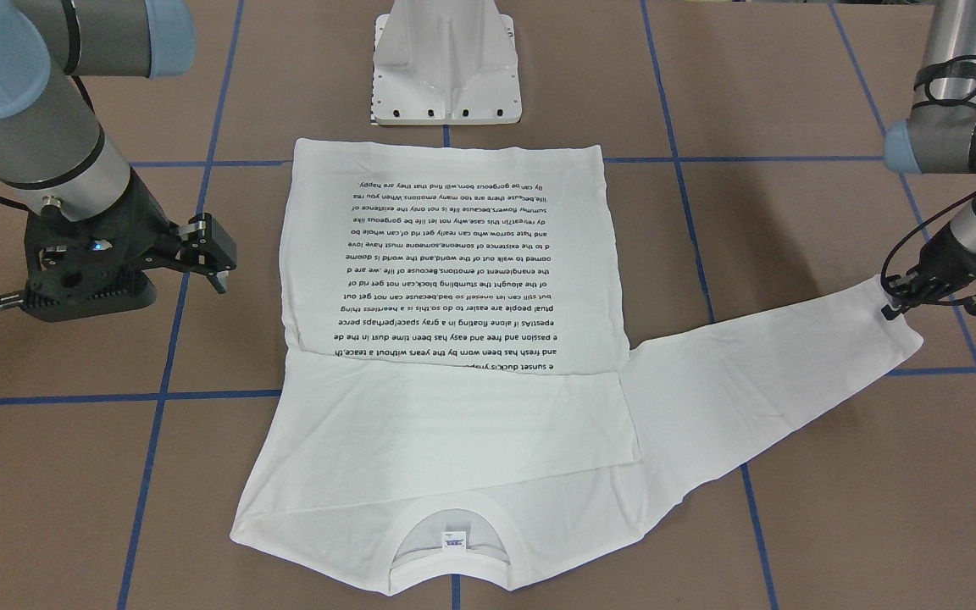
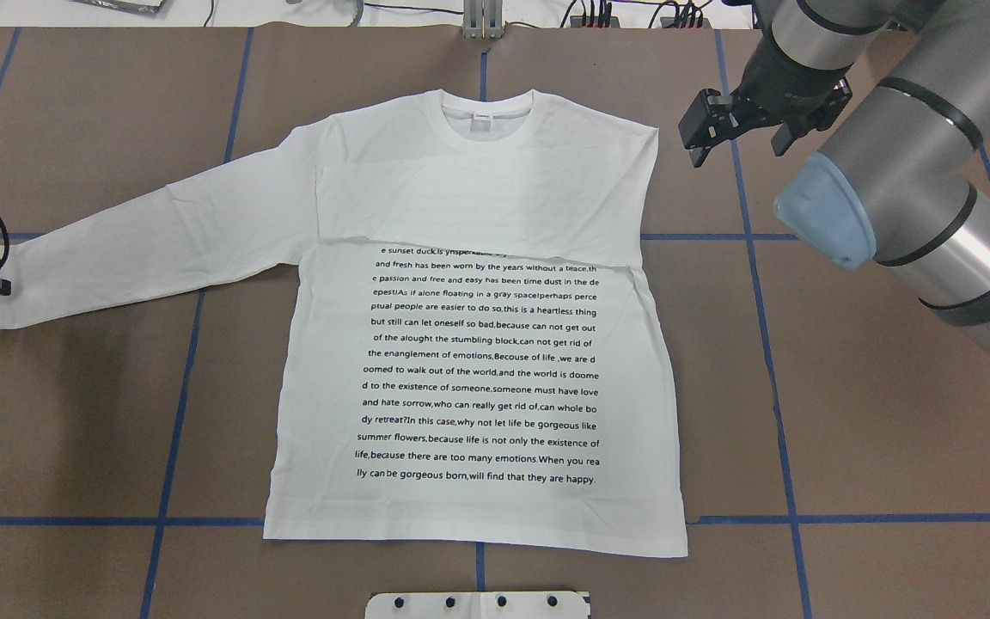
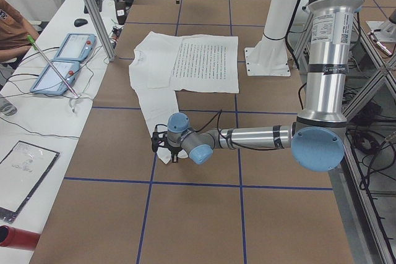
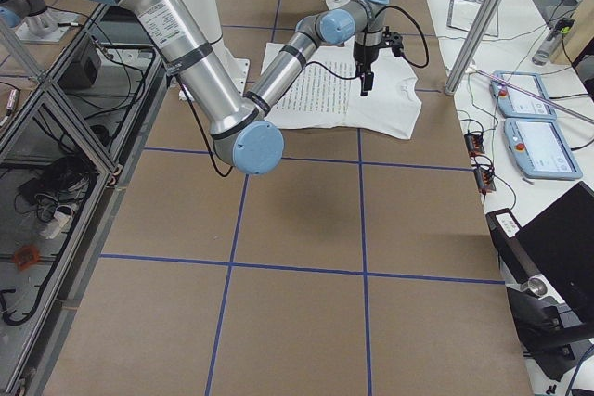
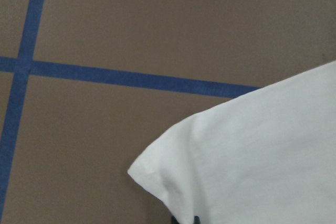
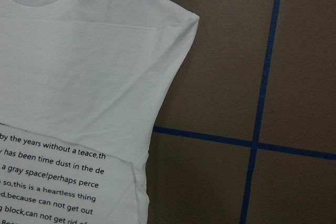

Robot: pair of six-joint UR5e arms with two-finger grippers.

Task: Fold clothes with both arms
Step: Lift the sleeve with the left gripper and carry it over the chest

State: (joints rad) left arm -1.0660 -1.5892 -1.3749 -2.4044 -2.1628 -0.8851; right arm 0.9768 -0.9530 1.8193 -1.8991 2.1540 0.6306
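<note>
While the left gripper (image 1: 895, 302) pinches the sleeve cuff (image 1: 905, 337), the right gripper (image 2: 737, 151) hangs spread beside the shirt's (image 2: 478, 198) shoulder edge

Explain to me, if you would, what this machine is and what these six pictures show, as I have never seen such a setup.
This is a robot with two grey-and-silver jointed limbs, a left arm and a right arm, meant to fold clothes. Two pictures look down on the brown table with blue tape lines: one from behind the robot, one facing it. Two are taken from the table's ends, two from cameras on the wrists. A white long-sleeved cotton shirt with black printed text lies flat, one sleeve folded across the chest, the other stretched out. The left hand pinches the outstretched sleeve's cuff. The right hand hangs open and empty beside the other shoulder, touching nothing.
</note>
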